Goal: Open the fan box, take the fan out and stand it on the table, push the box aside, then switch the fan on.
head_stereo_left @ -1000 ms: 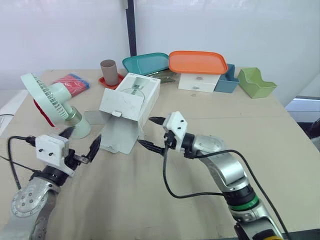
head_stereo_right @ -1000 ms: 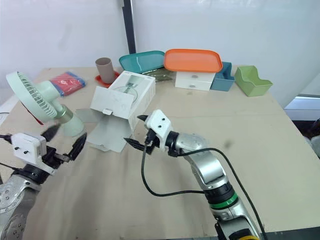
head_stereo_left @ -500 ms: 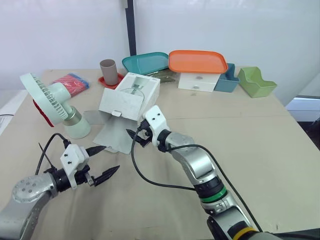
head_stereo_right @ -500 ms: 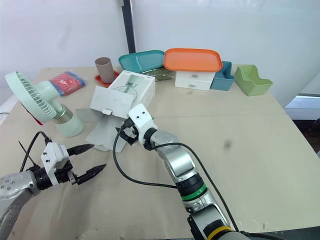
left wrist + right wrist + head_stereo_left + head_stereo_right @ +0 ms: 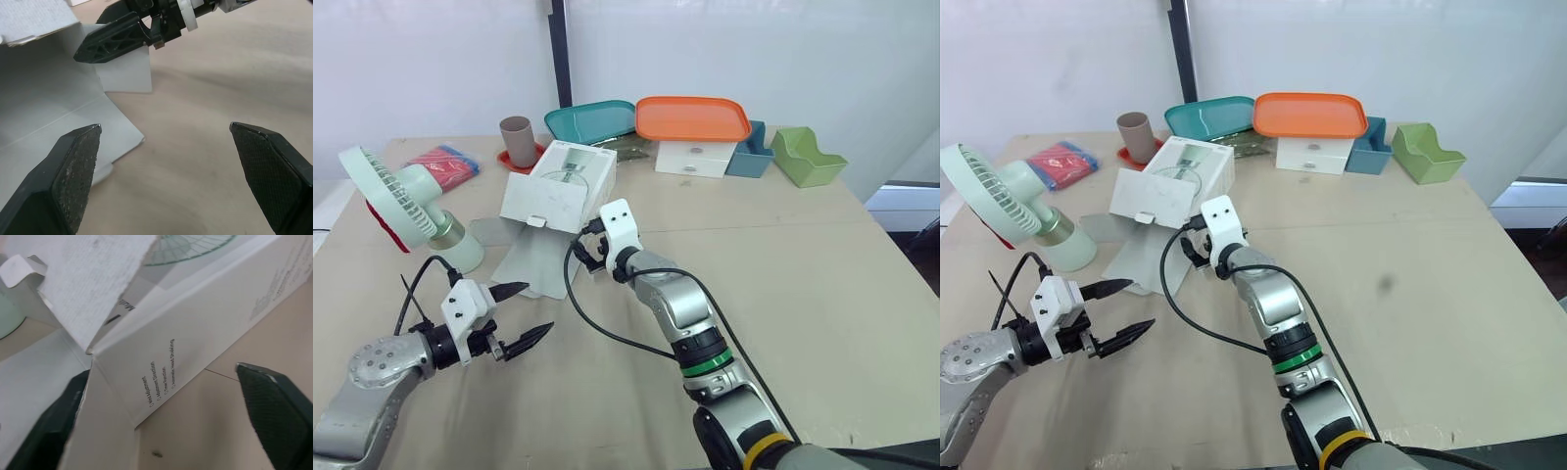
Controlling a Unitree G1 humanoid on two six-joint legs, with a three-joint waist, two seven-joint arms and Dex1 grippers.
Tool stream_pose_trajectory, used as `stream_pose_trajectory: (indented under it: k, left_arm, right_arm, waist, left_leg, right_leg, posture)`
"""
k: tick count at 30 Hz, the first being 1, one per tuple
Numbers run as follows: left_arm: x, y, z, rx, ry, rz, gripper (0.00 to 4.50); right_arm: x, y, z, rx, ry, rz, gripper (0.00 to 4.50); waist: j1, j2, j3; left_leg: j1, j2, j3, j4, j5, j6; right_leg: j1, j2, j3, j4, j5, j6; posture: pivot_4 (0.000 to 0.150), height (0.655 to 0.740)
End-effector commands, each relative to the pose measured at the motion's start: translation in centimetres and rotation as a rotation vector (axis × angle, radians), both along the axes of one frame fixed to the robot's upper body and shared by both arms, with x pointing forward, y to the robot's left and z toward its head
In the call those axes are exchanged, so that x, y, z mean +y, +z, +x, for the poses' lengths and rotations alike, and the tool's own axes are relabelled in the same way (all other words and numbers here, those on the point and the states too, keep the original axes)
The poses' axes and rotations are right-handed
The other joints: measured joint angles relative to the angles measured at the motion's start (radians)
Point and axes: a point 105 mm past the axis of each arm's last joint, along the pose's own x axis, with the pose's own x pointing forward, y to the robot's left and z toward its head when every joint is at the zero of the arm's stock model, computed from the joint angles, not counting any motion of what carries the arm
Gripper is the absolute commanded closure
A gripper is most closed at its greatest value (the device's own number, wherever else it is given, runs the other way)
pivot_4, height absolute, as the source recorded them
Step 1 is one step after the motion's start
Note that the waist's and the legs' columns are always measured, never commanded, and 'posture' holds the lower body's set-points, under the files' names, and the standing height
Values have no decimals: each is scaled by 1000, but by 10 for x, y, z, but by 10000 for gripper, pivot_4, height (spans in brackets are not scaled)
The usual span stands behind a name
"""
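The pale green fan (image 5: 396,201) stands on the table at the left, tilted back on its round base. To its right lies the white fan box (image 5: 558,186), its end flap (image 5: 533,264) folded down onto the table. My right gripper (image 5: 585,245) is open at the box's near corner; in its wrist view the box (image 5: 195,333) sits between the fingers (image 5: 274,401). My left gripper (image 5: 524,315) is open and empty, low over the table, in front of the flap (image 5: 49,103).
Along the back stand a brown cup (image 5: 516,142), a teal tray (image 5: 592,119), an orange tray (image 5: 693,117) on a white drawer unit (image 5: 690,157), a blue bin (image 5: 749,152) and a green bin (image 5: 808,157). A red packet (image 5: 440,162) lies behind the fan.
My right gripper has moved forward and left, up to the box's near corner. My left gripper has left the fan's base and dropped toward the table. The camera shifted slightly.
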Motion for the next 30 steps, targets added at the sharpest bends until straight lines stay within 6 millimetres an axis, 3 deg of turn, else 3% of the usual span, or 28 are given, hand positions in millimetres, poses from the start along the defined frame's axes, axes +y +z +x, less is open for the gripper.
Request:
stream_pose_trajectory:
  k: [1, 2, 6, 7, 12, 18, 23, 27, 30]
  left_arm:
    - [-9, 10, -1, -49, -11, -13, 0]
    - [-10, 9, -1, -49, -10, -14, 0]
    - [-15, 9, -2, -48, -10, -24, 0]
    - [-17, 9, -2, -49, -12, -26, 0]
    - [-21, 10, -2, -54, -15, -38, 0]
    - [-21, 10, 0, -49, -17, -43, 0]
    - [-23, 10, 1, -47, -23, -47, 0]
    - [-24, 10, 2, -45, -26, -53, 0]
    - [-25, 9, 2, -41, -32, -55, 0]
  right_arm:
    - [-3, 16, 5, -16, -28, 47, 19549]
    - [-5, 15, 6, -14, -31, 44, 25064]
    - [-12, 11, 5, -5, -36, 27, 38195]
    - [-13, 10, 5, -4, -36, 22, 43236]
    - [-21, 8, 3, -11, -37, 7, 43236]
    - [-55, 12, -6, -40, -26, -19, 43236]
    - [-103, 14, -21, -52, -50, -42, 43236]
    - [-126, 12, -30, -46, -55, -57, 43236]
    - [-131, 7, -33, -31, -52, -69, 43236]
  waist:
    - [0, 0, 0]
    - [0, 0, 0]
    - [0, 0, 0]
    - [0, 0, 0]
    - [0, 0, 0]
    - [2, 0, 0]
    - [2, 2, 0]
    - [1, 2, 1]
    - [0, 2, 1]
  left_leg:
    - [0, 0, 0, 0, 0, 0]
    - [0, 0, 0, 0, 0, 0]
    - [0, 0, 0, 0, 0, 0]
    - [0, 0, 0, 0, 0, 0]
    - [0, 1, 0, 0, 0, 0]
    - [0, 0, 0, 0, 0, 0]
    - [0, 0, 0, 0, 0, 1]
    - [0, 0, 0, 1, 0, 1]
    - [1, 1, 1, 1, 0, 1]
  right_leg:
    - [0, 0, 0, 0, 0, 0]
    - [0, 0, 0, 0, 0, 0]
    - [0, 0, 0, 0, 0, 0]
    - [0, 0, 0, 0, 0, 0]
    - [0, 1, 0, 0, 0, 0]
    - [1, 0, 0, 0, 0, 0]
    - [1, 0, 0, 0, 0, 0]
    - [2, 0, 0, 0, 0, 0]
    - [2, 1, 0, 0, 0, 0]
  posture:
    - [1500, 7400]
    - [1500, 7400]
    - [1500, 7400]
    - [1500, 7400]
    - [1500, 7400]
    - [1500, 7400]
    - [1500, 7400]
    - [1500, 7400]
    - [1500, 7400]
